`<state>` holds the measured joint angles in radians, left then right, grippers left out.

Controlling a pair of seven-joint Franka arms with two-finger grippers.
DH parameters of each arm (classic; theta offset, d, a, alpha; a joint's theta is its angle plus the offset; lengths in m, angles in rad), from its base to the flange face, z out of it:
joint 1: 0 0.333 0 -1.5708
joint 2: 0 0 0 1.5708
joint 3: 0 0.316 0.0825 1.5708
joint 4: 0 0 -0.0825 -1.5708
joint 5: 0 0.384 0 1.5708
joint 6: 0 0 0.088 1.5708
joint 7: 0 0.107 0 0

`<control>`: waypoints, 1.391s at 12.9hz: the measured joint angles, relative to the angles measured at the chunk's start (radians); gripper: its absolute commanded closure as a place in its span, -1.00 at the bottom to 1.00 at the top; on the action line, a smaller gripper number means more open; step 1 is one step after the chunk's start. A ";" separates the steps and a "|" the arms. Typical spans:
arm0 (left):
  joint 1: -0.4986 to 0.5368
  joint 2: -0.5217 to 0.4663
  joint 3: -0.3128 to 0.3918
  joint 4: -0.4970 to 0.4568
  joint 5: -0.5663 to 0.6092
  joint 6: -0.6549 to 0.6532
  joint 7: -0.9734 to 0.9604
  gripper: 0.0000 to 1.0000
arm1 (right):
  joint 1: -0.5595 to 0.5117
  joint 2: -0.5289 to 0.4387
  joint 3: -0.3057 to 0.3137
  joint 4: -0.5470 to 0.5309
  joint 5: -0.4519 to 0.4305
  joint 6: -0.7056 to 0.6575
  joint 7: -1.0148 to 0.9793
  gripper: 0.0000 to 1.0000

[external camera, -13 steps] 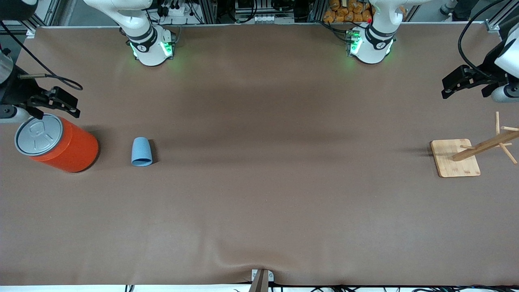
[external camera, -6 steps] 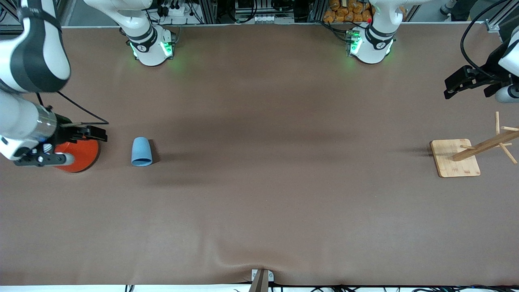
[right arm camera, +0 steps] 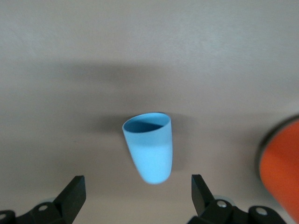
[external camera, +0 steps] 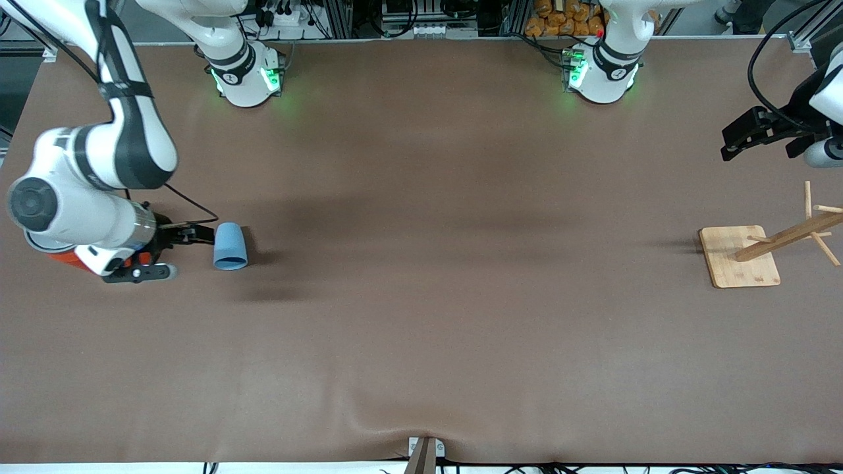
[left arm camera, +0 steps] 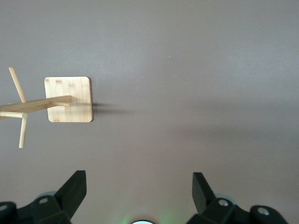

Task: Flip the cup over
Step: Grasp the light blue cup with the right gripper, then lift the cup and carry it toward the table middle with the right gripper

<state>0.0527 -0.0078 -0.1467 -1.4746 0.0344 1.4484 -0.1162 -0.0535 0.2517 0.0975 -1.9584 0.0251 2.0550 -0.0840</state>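
cup point(external camera: 230, 246) – on its side on table | right tool point(external camera: 195, 233) – fingers spread, coming down, still well above it | left tool point(left arm camera: 139, 196) – open, waiting

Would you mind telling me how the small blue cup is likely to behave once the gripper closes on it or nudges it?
The cup lies on its side, and being round and tapered it would probably roll in a curve if nudged. It looks small, thin and plastic, so likely light and easily shoved. Its smooth matte wall may slip between the right gripper's open fingers.
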 measured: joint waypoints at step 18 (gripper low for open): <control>0.021 0.004 0.001 -0.002 0.000 0.010 0.001 -1.00 | -0.005 0.116 0.004 -0.302 0.000 0.494 -0.077 1.00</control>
<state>0.0738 -0.0037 -0.1457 -1.4769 0.0344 1.4588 -0.1156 -0.0588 0.3673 0.1017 -2.2599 0.0253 2.5494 -0.1614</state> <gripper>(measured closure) 0.000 0.189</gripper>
